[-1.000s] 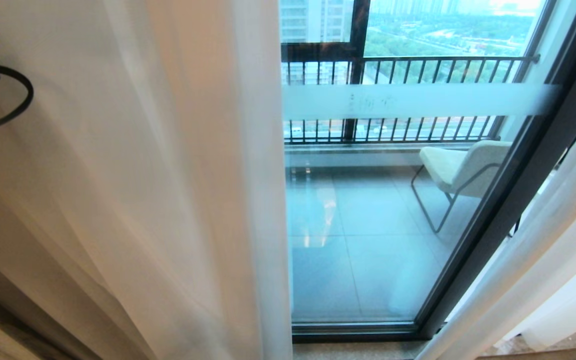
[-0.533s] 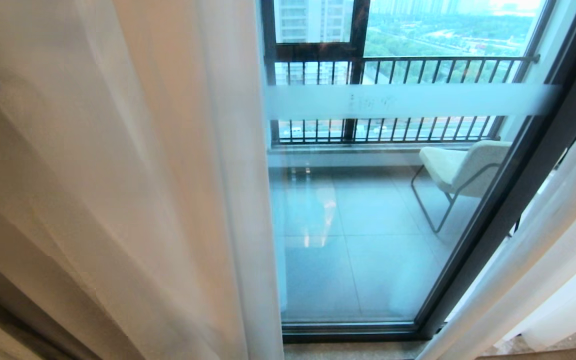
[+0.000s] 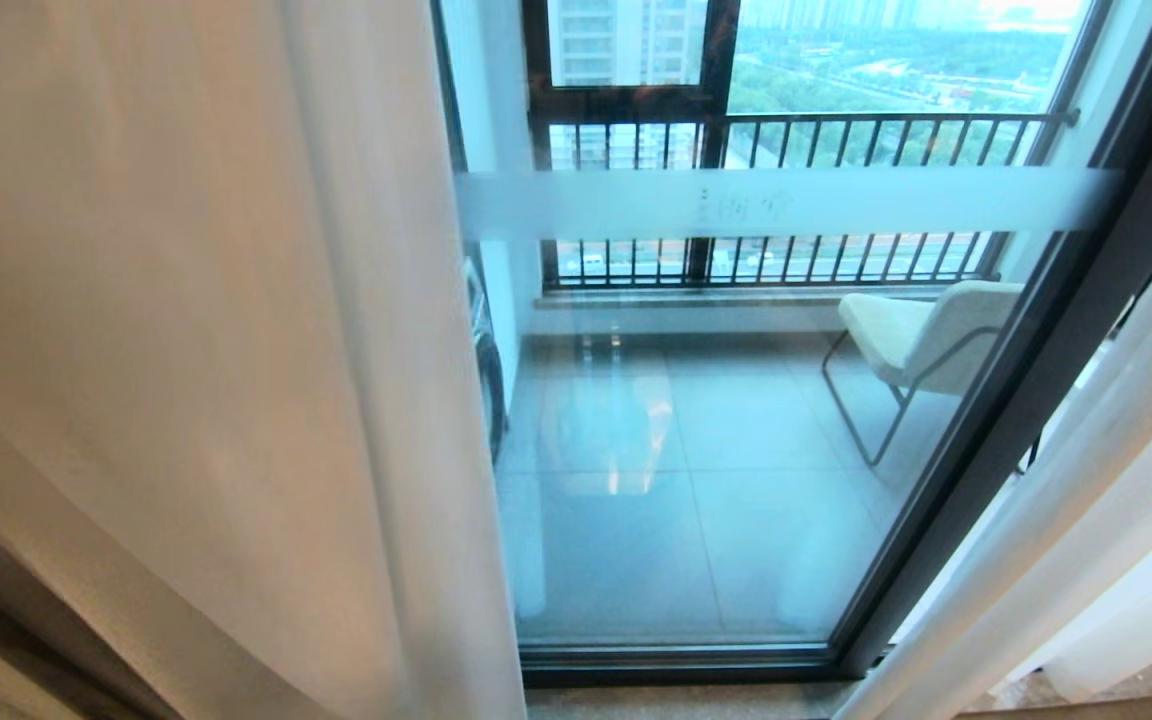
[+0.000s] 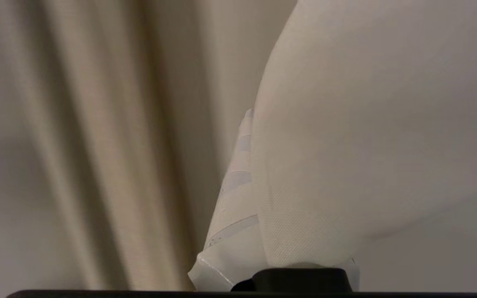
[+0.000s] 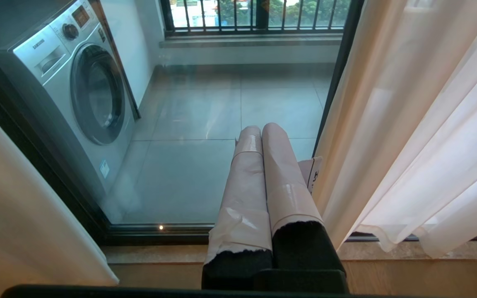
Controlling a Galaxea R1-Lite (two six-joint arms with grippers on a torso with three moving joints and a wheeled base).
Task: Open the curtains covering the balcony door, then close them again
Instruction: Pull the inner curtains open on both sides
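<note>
The left curtain (image 3: 216,350), sheer cream fabric in long folds, hangs over the left part of the head view; its inner edge stands left of the middle. A second curtain panel (image 3: 1086,500) hangs at the right. Between them shows the balcony door (image 3: 696,480), glass in a dark frame (image 3: 1036,370) with a frosted band (image 3: 786,200). My left gripper (image 4: 250,116) is out of the head view; curtain fabric (image 4: 367,145) drapes over it, one taped finger (image 4: 230,207) showing beside the cloth, shut on the curtain. My right gripper (image 5: 261,128) hangs low before the glass, shut and empty.
A washing machine (image 5: 81,91) stands behind the glass on the left of the balcony. A pale chair (image 3: 921,335) with a wire frame sits at the balcony's right. A black railing (image 3: 836,130) runs along the far side. A stone sill (image 5: 387,248) lies below the door.
The left curtain's inner edge has slid leftward, baring more glass and the washing machine's edge. The left arm's black cable has left the head view. The right arm is still.
</note>
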